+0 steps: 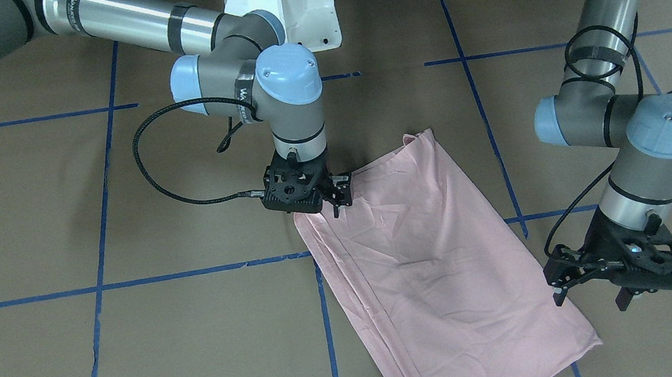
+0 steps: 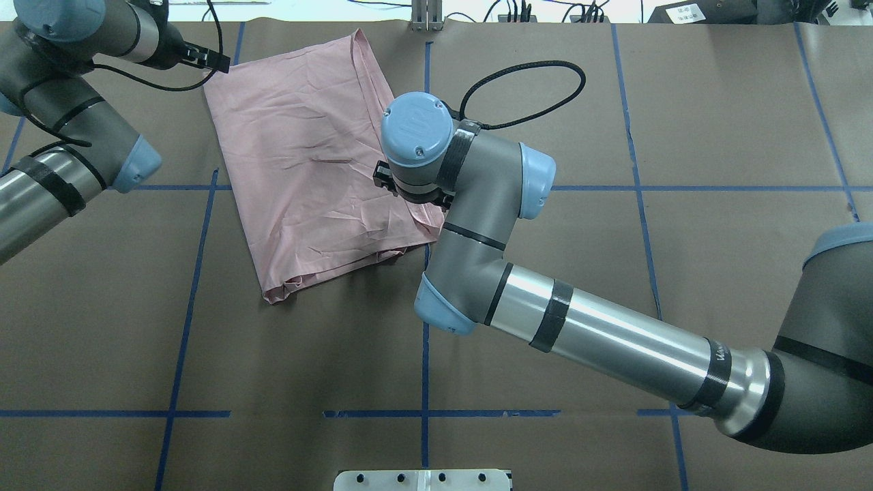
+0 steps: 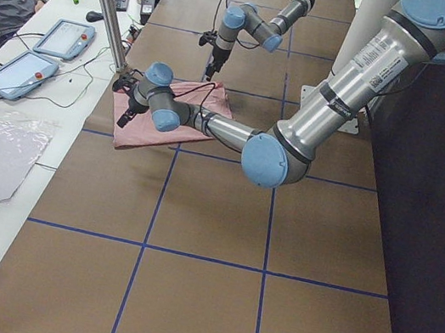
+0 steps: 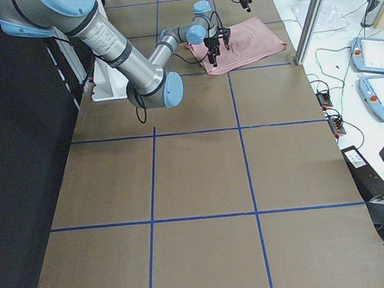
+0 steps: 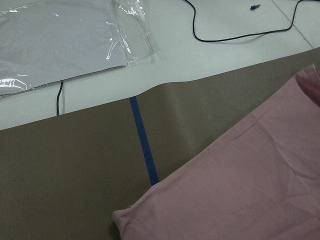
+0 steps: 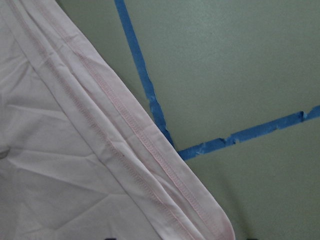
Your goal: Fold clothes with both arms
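Fingers (image 1: 336,206) of the black two-finger right gripper (image 1: 341,199) are pointing down over one corner of the pale pink cotton T-shirt (image 1: 443,265), at the left of the front-facing view. They are spread, but I cannot tell whether they are touching the cloth, which is lying flat there. That arm's wrist camera is looking onto a doubled, stitched hem (image 6: 125,130) running slantwise beside crossing strips of blue tape (image 6: 150,100).

Moving rightward, the T-shirt is lying on the brown paper-covered table (image 1: 116,198). It is folded into a long rectangle, plain side up, and is slanting from that corner toward the view's lower edge.

Further right, the black left gripper (image 1: 591,299) is hanging with its fingers (image 1: 558,297) spread wide and holding nothing. One fingertip is lining up with the shirt's long right edge, and the other is standing off over bare paper. Its wrist camera is showing a corner of the cloth from above, with a clear plastic sheet (image 5: 60,40) lying on the white bench beyond.
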You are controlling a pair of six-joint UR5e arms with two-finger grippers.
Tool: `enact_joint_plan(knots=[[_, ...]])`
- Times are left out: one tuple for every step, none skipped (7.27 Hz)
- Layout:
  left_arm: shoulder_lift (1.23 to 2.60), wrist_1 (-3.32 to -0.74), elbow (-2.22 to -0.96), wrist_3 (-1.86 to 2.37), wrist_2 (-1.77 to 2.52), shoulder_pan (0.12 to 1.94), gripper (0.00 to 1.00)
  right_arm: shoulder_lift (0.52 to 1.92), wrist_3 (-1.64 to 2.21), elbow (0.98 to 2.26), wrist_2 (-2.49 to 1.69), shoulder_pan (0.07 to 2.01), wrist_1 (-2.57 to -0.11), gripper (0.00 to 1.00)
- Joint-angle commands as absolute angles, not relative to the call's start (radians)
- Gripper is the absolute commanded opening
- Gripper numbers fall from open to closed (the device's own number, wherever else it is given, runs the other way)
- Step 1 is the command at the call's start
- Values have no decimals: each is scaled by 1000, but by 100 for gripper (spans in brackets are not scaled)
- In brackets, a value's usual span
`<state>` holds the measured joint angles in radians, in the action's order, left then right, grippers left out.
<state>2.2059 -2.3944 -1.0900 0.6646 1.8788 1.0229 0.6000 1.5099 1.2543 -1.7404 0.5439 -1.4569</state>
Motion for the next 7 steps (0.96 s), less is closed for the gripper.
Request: enact_joint_plan(knots=[[2206,-2395,-1094,667,1878,1020,100,574,1522,1226,-1738,523,-1488,78],[2206,-2396,-1095,669,1878,1019,100,557,1534,1191,-1724,509,-1486,78],[2206,-2396,-1097,669,1878,1017,100,549,1534,1174,-1706,497,-1486,78],[2206,-2396,-1097,669,1878,1017,100,548,1534,1158,-1695,492,-1486,78],[2206,-2396,-1097,669,1878,1017,100,539,1534,1132,-1668,486,-1483,77],[2206,-2396,-1097,669,1878,1017,100,535,1534,1124,-1666,485,-1482,75],[2204,-2396,-1097,669,1878,1016,100,535,1548,1123,-1657,483,-1480,70]])
